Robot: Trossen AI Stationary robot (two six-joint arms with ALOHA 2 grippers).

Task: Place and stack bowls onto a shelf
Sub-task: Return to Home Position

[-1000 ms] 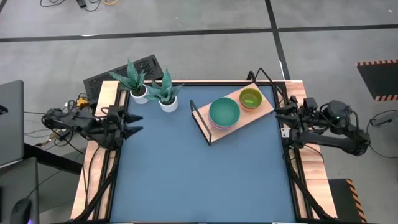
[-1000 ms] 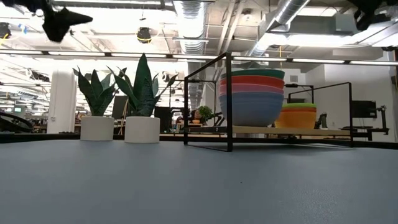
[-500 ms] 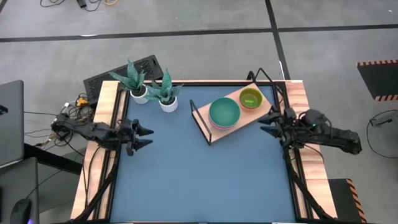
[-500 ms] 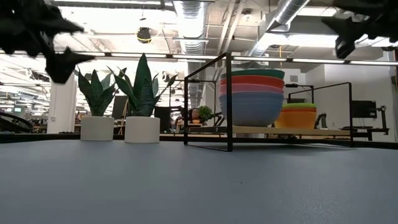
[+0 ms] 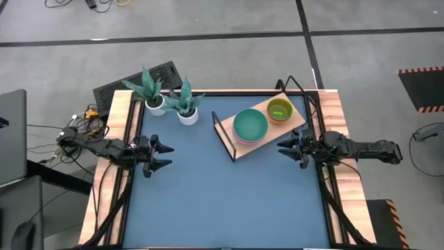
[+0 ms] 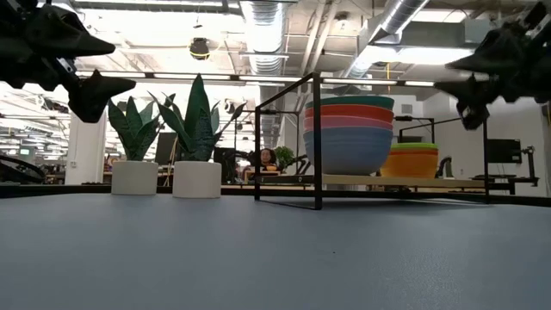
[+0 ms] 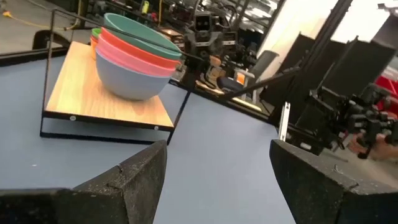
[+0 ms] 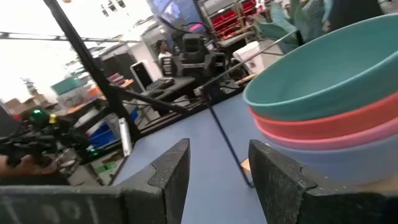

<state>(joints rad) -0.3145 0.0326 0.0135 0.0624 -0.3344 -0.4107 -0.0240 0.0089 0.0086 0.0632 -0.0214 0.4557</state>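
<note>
High view, and the blue table (image 5: 222,201) fills the middle of it. The shelf (image 5: 297,123) sits on it at an angle, a light-wood board on a black wire frame.

On the shelf's end nearer the plants is the big stack. The dark green bowl (image 5: 250,126) is on top, and the low view gives the rest beneath it: coral-red bowl (image 6: 349,113), pink bowl (image 6: 349,125), then the blue bowl (image 6: 349,151) at the bottom, resting on the board.

Two potted plants (image 5: 187,115) stand near that end of the shelf, side by side on the table.

On the shelf's other end is the small stack (image 6: 415,162), with the lime green bowl (image 5: 279,110) on top. Those under it show only as orange and yellow bands, so I can't sort them.

Now the tools. The right gripper (image 5: 282,150) hangs just off the shelf's long edge facing the open table, toward the small-stack end, fingers spread, gripping nothing. The left gripper (image 5: 170,155) is well apart from the shelf, out past the big-stack end, fingers parted too, nothing between them.
</note>
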